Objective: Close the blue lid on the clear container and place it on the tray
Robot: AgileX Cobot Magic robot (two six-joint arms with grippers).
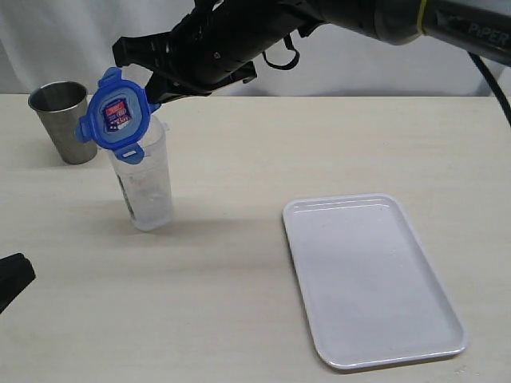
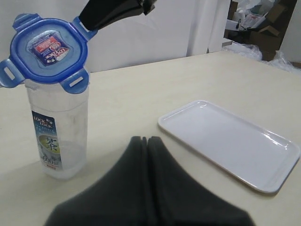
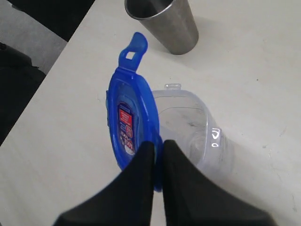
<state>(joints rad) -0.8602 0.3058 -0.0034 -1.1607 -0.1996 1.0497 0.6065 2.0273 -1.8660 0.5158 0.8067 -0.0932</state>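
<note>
The clear container (image 1: 146, 187) stands upright on the table, left of centre. My right gripper (image 1: 153, 94) reaches across from the right and is shut on one edge of the blue lid (image 1: 116, 115). The lid hangs steeply tilted at the container's open mouth, its sticker facing the exterior camera. In the right wrist view the lid (image 3: 131, 122) stands on edge beside the container's rim (image 3: 186, 120), pinched in the right gripper (image 3: 159, 147). My left gripper (image 2: 146, 139) is shut and empty, well above the table, with the container (image 2: 57, 127) and the white tray (image 2: 233, 141) ahead. The tray (image 1: 369, 275) lies flat to the right.
A grey metal cup (image 1: 65, 120) stands behind and left of the container, close to it. A dark part of my left arm (image 1: 12, 278) shows at the left edge of the exterior view.
</note>
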